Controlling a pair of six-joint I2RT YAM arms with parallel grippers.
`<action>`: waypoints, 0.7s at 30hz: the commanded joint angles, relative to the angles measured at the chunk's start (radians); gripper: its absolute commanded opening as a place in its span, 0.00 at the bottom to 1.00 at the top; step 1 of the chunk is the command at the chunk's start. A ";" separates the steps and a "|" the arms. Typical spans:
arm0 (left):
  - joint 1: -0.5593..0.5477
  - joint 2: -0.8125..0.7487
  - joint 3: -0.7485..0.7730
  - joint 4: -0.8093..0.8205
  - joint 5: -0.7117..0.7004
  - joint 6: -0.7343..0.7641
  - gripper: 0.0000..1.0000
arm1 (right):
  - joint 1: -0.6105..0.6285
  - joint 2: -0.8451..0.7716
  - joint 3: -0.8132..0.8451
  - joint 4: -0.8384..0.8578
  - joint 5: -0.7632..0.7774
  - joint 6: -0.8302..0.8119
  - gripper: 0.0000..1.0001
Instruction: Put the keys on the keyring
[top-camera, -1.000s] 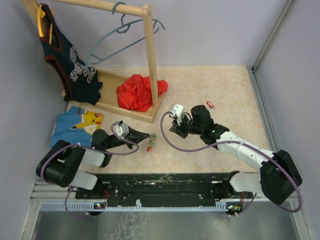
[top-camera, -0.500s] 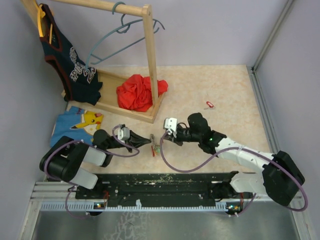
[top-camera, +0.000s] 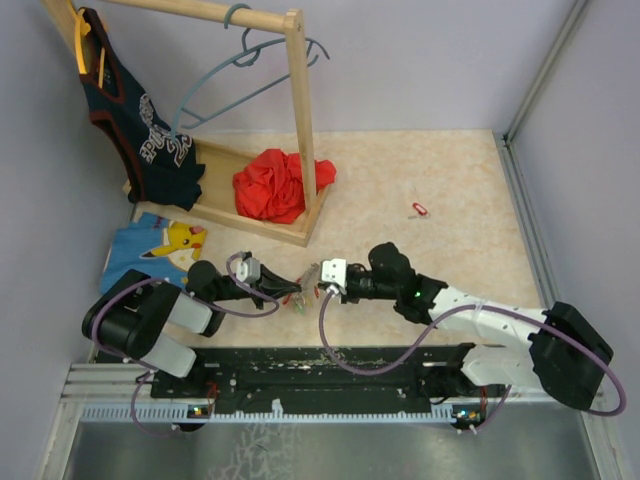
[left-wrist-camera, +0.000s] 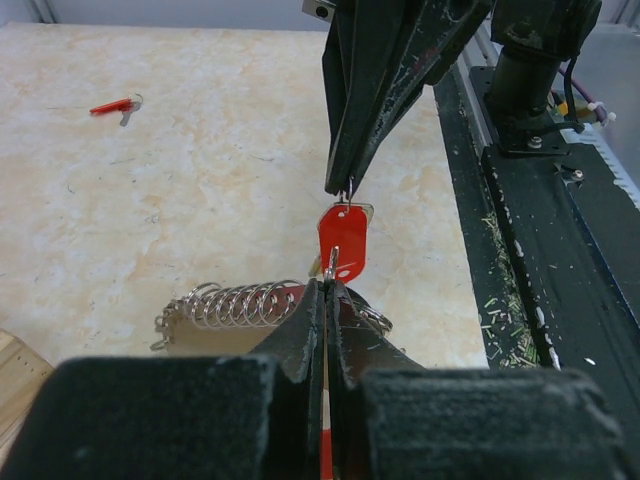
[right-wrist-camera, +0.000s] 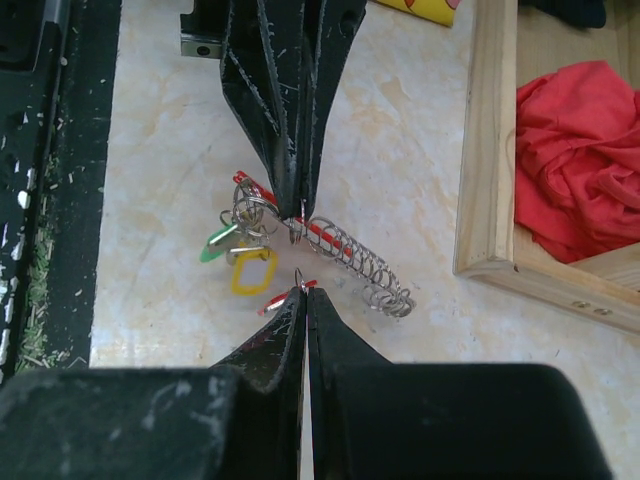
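A dark jersey (top-camera: 140, 120) and a grey-blue hanger (top-camera: 240, 75) are hung from the wooden rack (top-camera: 298, 110). A crumpled red cloth (top-camera: 272, 185) is laid on the rack's base. A blue printed shirt (top-camera: 150, 245) is spread flat on the table (top-camera: 420, 160) just beside it.

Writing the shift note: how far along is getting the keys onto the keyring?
Done, apparently: green-tagged key and yellow-tagged key hang at the keyring that the shut left end effector holds. In hand: the shut right end effector presents a red-tagged key to it. Left: finishing that, then the loose red key lying apart.

Wooden rack (top-camera: 300, 120) behind; bare table (top-camera: 450, 170) rightward
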 joint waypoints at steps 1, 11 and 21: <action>0.006 -0.002 -0.010 0.188 0.013 0.017 0.01 | 0.045 -0.024 -0.017 0.102 0.083 -0.027 0.00; 0.007 0.007 -0.011 0.207 0.015 0.008 0.01 | 0.105 0.006 -0.050 0.176 0.195 -0.036 0.00; 0.006 0.012 -0.013 0.222 0.011 -0.002 0.01 | 0.146 0.041 -0.040 0.184 0.231 -0.031 0.00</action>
